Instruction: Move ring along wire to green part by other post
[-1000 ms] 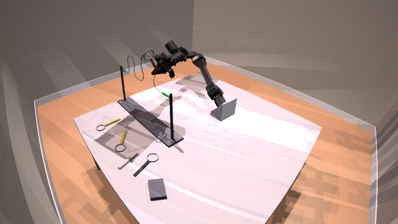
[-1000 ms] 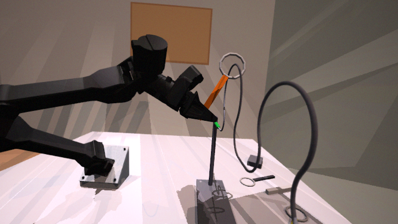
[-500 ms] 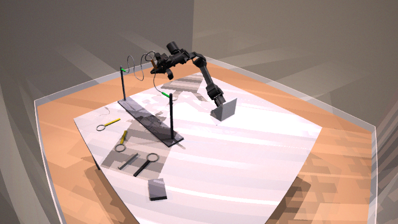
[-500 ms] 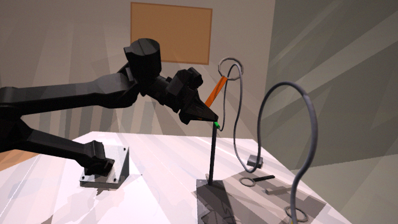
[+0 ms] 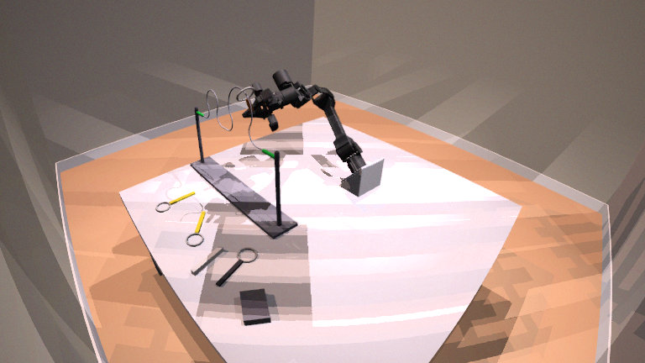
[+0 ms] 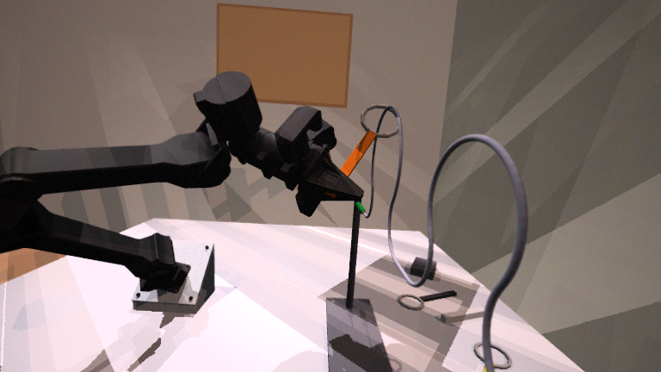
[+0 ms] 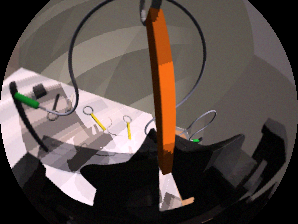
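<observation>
My gripper (image 5: 245, 114) (image 6: 360, 195) is shut on the orange handle (image 5: 247, 104) (image 6: 359, 153) (image 7: 165, 90), which tilts up from the fingers. The grey ring (image 6: 362, 120) (image 7: 143, 12) at its upper end is around the top of the tall wire arch nearest the front post (image 5: 277, 189) (image 6: 353, 254). The wire (image 5: 230, 123) (image 6: 430, 203) (image 7: 205, 50) appears to pass through the ring; whether they touch cannot be told. One green part (image 5: 269, 153) (image 6: 360, 207) (image 7: 26, 100) is at the front post, the other (image 5: 200, 113) (image 7: 196, 141) at the far post (image 5: 199, 139).
Beyond the ring the wire dips, then rises in another arch. A dark base (image 5: 232, 192) carries both posts. Two yellow-handled rings, a black-handled ring (image 5: 247, 255), a grey bar (image 5: 207, 261) and a dark block (image 5: 254, 306) lie on the white table (image 5: 383, 270).
</observation>
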`<state>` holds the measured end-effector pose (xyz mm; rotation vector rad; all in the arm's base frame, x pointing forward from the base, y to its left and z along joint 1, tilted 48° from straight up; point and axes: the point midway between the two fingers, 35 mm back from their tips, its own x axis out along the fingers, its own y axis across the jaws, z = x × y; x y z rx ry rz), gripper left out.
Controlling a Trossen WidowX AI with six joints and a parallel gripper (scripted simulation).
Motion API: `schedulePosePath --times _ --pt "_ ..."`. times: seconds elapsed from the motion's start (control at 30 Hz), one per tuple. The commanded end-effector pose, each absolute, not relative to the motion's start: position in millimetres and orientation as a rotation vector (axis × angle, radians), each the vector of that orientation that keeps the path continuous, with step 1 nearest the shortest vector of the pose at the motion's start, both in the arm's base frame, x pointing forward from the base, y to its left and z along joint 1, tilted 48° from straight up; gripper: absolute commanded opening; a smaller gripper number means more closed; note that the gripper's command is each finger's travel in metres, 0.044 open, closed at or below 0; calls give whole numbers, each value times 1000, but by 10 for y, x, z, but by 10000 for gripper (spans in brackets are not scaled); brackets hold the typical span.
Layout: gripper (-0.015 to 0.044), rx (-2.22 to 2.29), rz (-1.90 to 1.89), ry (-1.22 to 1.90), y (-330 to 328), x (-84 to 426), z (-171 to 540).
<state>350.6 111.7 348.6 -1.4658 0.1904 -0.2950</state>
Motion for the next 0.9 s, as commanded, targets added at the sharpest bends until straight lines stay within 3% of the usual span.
schedulePosePath --times 0.0,0.87 --pt "-150 -1525 -306 170 1120 3507 3499" --pt "-150 -1846 -394 61 1133 3506 3640"
